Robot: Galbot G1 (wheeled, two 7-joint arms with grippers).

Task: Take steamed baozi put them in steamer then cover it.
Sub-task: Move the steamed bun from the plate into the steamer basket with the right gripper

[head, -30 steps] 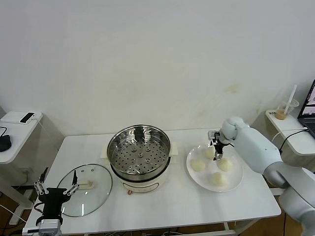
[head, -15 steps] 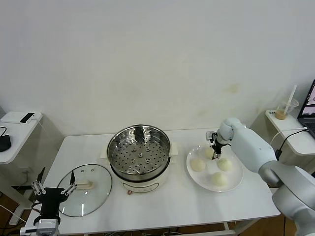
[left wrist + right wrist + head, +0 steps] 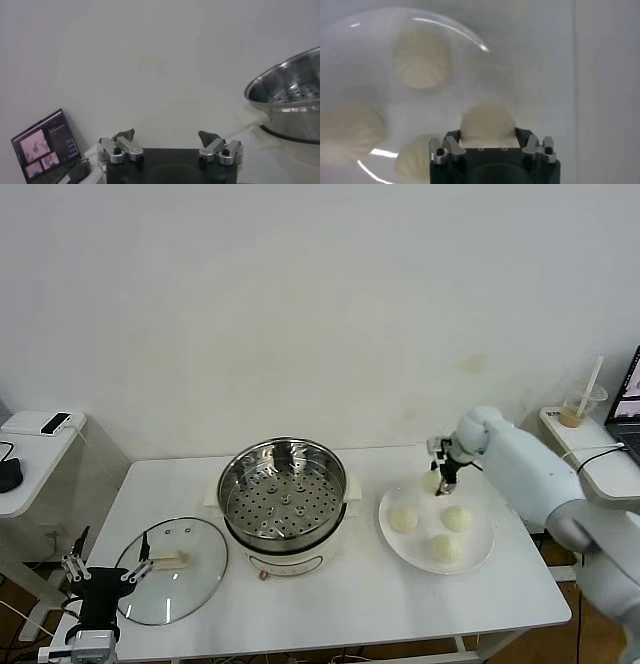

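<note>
My right gripper (image 3: 440, 476) is shut on one pale steamed baozi (image 3: 432, 481), held just above the far edge of the white plate (image 3: 482, 556). In the right wrist view that baozi (image 3: 487, 122) sits between the fingers of my right gripper (image 3: 487, 134). Three more baozi (image 3: 403, 519) (image 3: 457, 519) (image 3: 445, 548) lie on the plate. The steel steamer (image 3: 283, 489) stands uncovered at the table's middle, its perforated tray bare. The glass cover (image 3: 172, 569) lies flat to its left. My left gripper (image 3: 100, 576) waits open by the cover's left edge, holding nothing.
A side table at the left carries a phone (image 3: 50, 422) and a mouse (image 3: 8, 474). At the right, a cup with a straw (image 3: 580, 406) and a laptop edge (image 3: 628, 399) sit on another stand. The left wrist view shows the steamer's rim (image 3: 295, 95).
My right gripper has shut on the baozi at the plate's far edge and raised it a little off the plate. The left arm has barely moved.
</note>
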